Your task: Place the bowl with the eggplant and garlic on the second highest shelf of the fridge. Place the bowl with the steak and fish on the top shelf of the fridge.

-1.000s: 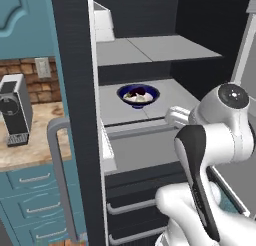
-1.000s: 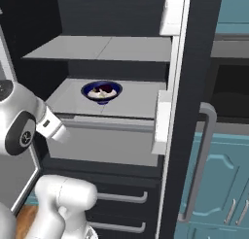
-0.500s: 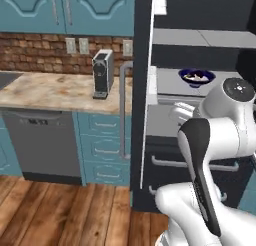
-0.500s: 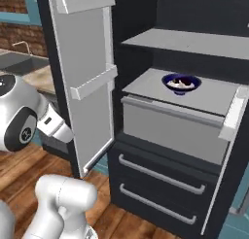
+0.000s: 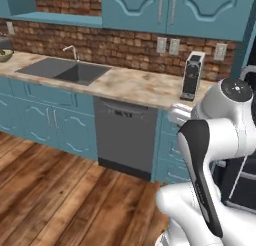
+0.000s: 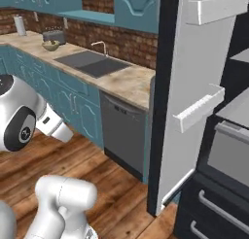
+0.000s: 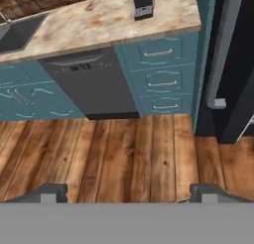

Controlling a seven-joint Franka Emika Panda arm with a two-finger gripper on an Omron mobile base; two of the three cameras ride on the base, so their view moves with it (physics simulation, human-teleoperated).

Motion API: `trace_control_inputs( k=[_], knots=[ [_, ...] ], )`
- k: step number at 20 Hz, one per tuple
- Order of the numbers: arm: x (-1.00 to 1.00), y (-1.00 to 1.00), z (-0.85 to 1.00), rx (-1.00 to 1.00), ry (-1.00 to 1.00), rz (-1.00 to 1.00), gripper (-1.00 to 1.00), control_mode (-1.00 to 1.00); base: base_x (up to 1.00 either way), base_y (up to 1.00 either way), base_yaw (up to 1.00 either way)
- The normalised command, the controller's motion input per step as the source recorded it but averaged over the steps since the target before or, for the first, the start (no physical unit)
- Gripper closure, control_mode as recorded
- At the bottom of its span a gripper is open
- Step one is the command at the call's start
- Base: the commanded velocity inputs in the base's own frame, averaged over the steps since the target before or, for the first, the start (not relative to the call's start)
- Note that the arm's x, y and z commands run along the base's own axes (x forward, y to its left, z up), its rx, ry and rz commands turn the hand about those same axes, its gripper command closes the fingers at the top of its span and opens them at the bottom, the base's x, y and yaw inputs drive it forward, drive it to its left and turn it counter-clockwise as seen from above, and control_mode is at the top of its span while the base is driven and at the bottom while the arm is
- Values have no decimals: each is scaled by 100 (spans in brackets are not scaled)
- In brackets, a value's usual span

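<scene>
My gripper [image 7: 129,196] is open, its two dark fingertips [image 7: 49,191] wide apart over the wooden floor with nothing between them. The black fridge [image 6: 168,63] stands at the right with its door [image 6: 194,97] swung open and white door bins showing. Two grey shelves [image 6: 237,107] reach in at the right edge. Its silver handle [image 7: 224,44] runs down the right of the hand view. The bowl with the eggplant and garlic is out of view. The small bowl [image 6: 50,45] with the steak and fish sits on the far counter, contents too small to make out.
A marble counter [image 5: 135,87] carries a sink [image 5: 65,70] and a coffee machine [image 5: 192,75]. Below it are a dark dishwasher [image 5: 125,135] and teal cabinets [image 5: 45,120]. Wooden floor [image 5: 55,190] lies open in front. Fridge drawers [image 6: 214,209] sit low right.
The whole picture has swung left as the base turned. The fridge shelves and the blue bowl slid off to the right; sink and counter came into view. The gripper stays open.
</scene>
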Motion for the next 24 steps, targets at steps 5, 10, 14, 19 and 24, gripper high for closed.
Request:
trace_control_inputs(
  k=[5,10,14,19,24],
  knots=[
    [0,0,0,0,0,0,-100,100,99,100,7],
    [0,0,0,0,0,0,-100,100,100,100,-17],
    [0,0,0,0,0,0,-100,100,100,100,-14],
    [0,0,0,0,0,0,-100,100,100,100,-2],
    [0,0,0,0,0,0,-100,100,100,100,-9]
  ],
)
